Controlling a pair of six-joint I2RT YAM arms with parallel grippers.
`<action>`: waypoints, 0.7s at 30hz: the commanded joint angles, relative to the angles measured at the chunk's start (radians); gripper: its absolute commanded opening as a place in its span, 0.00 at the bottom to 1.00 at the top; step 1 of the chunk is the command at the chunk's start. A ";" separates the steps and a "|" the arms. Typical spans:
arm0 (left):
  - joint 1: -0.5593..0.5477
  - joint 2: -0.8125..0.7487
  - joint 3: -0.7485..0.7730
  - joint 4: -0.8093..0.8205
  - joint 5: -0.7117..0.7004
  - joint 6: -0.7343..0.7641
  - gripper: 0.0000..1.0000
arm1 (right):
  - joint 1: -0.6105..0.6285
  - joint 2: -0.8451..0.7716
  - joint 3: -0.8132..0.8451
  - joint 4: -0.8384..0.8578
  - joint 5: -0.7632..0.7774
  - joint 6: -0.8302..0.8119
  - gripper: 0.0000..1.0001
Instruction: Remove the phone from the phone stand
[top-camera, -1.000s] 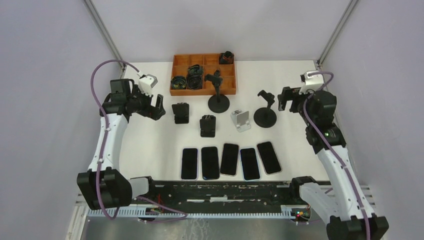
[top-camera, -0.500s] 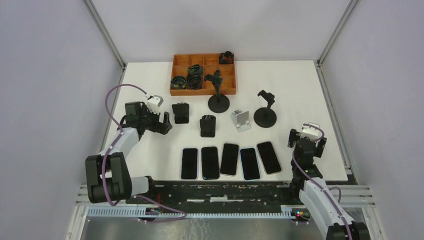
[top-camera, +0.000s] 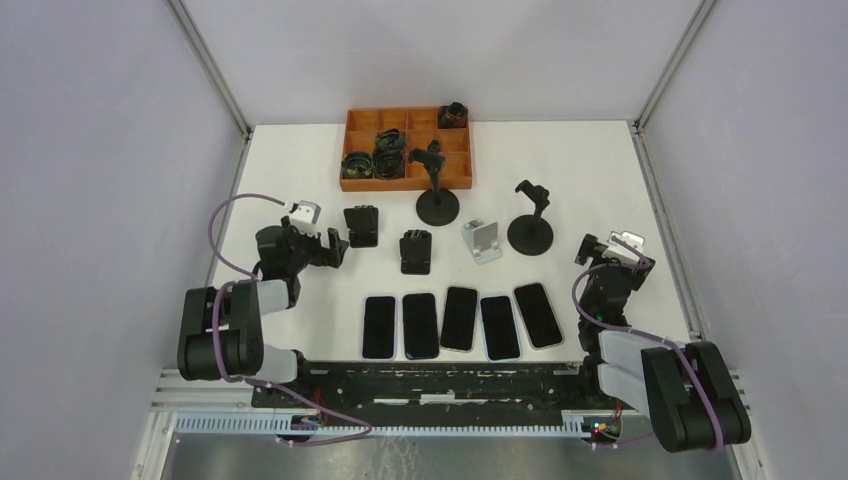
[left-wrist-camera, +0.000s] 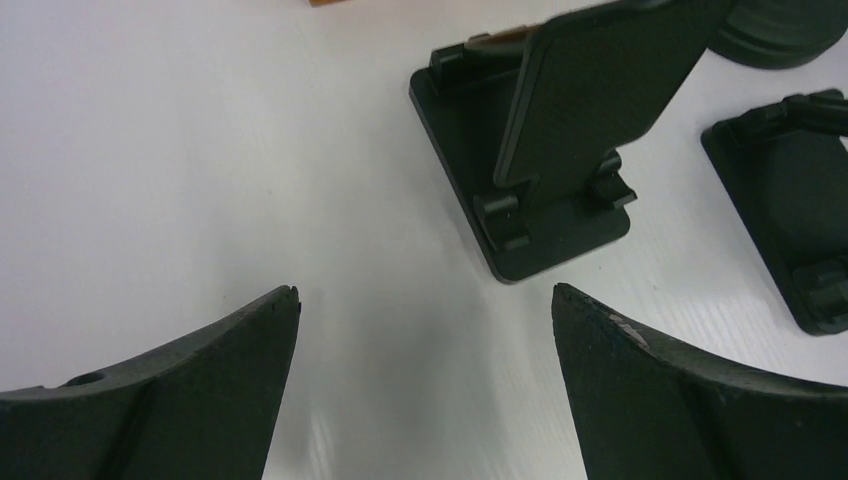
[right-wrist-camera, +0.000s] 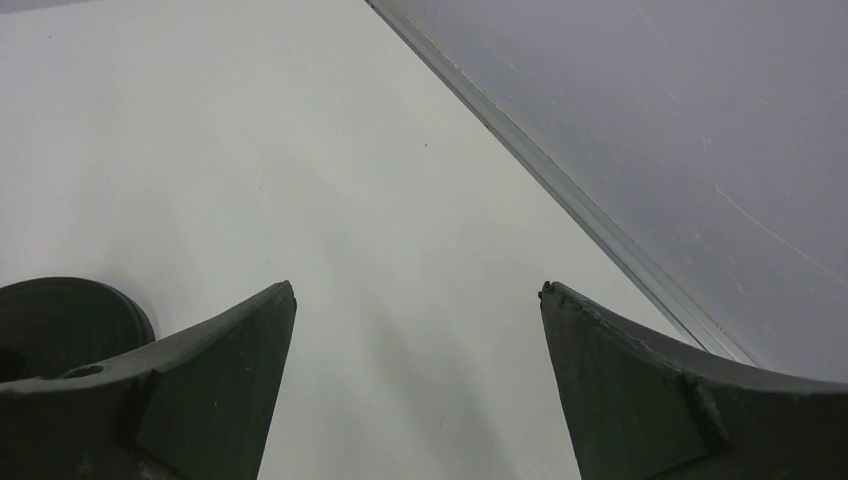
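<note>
Your left gripper (left-wrist-camera: 425, 300) hangs low over the white table (left-wrist-camera: 200, 150), jaws spread wide and holding nothing. A black folding stand (left-wrist-camera: 560, 130) sits just ahead at its 1 o'clock, with open surface from 9 to 12. Your right gripper (right-wrist-camera: 418, 290) is just as wide and holds nothing; there is open table ahead and the side wall (right-wrist-camera: 700, 150) at 2 o'clock. Five phones (top-camera: 459, 318) lie flat in a row at the table's 6 o'clock, apart from every stand. The orange tray (top-camera: 455, 170) at 12 o'clock holds black parts (top-camera: 388, 150).
</note>
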 joint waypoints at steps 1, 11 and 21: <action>0.003 0.042 0.022 0.255 -0.008 -0.089 1.00 | 0.000 0.075 -0.157 0.276 0.009 -0.046 0.98; 0.003 0.086 -0.095 0.538 -0.051 -0.144 1.00 | -0.001 0.149 -0.192 0.433 -0.049 -0.077 0.98; -0.024 0.143 -0.122 0.626 -0.171 -0.157 1.00 | 0.007 0.324 -0.214 0.670 -0.231 -0.184 0.98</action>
